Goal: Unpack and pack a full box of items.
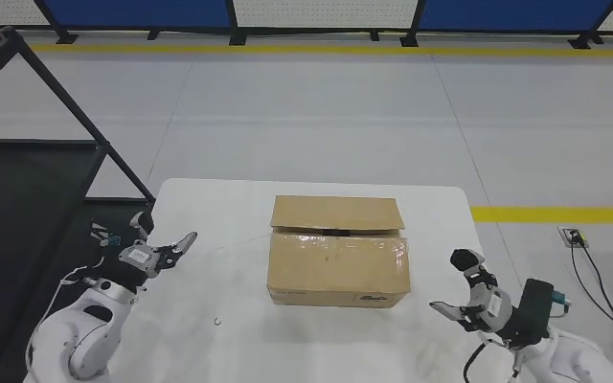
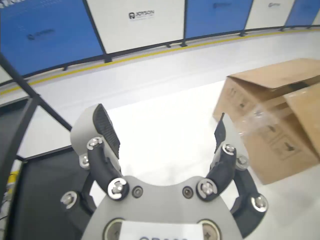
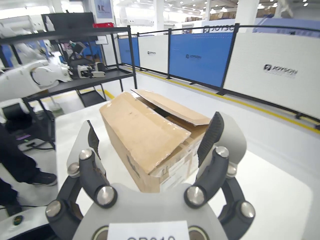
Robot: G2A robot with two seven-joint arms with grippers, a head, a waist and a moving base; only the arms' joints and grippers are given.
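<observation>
White table (image 1: 211, 287) on a fenced floor, blue-and-white panels (image 1: 134, 11) at the back. At its left edge the left gripper (image 1: 165, 233) hovers, jaws spread, nothing btwn them, well apart from the box (image 1: 335, 259). It sits mid-table, cardboard, flaps (image 3: 150, 126) folded down, not sealed. Near the right edge the right gripper (image 1: 450, 282) hangs, jaws also spread, empty. Looks like the very start: unpacking not yet begun. Next move prob. calls for a fingertip under a flap edge to swing it back. Top view makes the lid look nearly flat w/ a thin dark slit; right wrist view shows the two flaps not overlapping, gap between; left wrist view shows loose clear tape (image 2: 252, 118) on the box's side.
</observation>
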